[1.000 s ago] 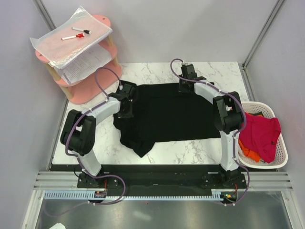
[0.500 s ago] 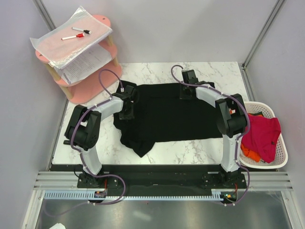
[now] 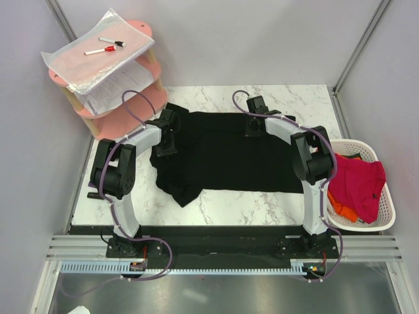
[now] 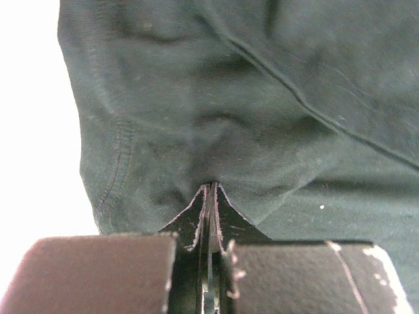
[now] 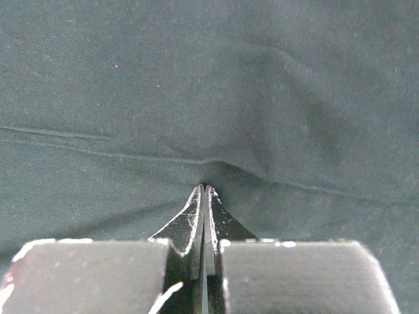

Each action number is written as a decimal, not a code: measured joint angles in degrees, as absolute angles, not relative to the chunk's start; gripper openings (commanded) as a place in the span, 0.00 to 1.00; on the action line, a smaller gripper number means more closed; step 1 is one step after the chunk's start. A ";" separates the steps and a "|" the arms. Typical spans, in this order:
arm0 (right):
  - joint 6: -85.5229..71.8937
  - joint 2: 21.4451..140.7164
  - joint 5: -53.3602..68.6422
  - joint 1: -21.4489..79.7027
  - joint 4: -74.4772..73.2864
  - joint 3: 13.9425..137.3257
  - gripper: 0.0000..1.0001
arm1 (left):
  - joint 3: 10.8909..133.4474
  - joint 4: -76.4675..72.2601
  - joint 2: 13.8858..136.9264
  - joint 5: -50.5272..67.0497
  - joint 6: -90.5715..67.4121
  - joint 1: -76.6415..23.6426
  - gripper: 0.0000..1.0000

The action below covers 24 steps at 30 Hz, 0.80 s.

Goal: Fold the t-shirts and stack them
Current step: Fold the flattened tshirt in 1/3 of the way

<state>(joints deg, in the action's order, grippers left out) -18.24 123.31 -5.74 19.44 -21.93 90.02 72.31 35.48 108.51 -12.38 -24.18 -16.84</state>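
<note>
1. The large t-shirt (image 3: 229, 157) lies spread across the middle of the table (image 3: 281, 203). Its left part is bunched and reaches toward the near edge.
2. The left gripper (image 3: 163, 142) sits on the shirt's left edge, toward the far side.
3. The right gripper (image 3: 252, 131) sits on the shirt's far edge, right of centre.
4. A basket (image 3: 387, 222) stands on the table at its right edge, beside the right arm.
5. Smaller t-shirts (image 3: 357, 186) lie heaped in the basket, one on top of the others.
6. A three-tier stand (image 3: 145, 29) stands on the table's far-left corner.
7. Sheets (image 3: 78, 62) lie on the upper two tiers, and two markers (image 3: 105, 47) rest on the upper sheets.
</note>
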 measured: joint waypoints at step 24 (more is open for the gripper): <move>-18.00 124.68 -11.38 19.66 -21.30 91.77 0.00 | 74.13 37.26 111.09 -26.13 -24.08 -10.72 0.06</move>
<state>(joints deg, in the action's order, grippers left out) -18.00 124.68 -11.38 19.66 -21.30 91.77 74.13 37.26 111.09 -26.13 -24.08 -10.72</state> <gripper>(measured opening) 0.006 0.025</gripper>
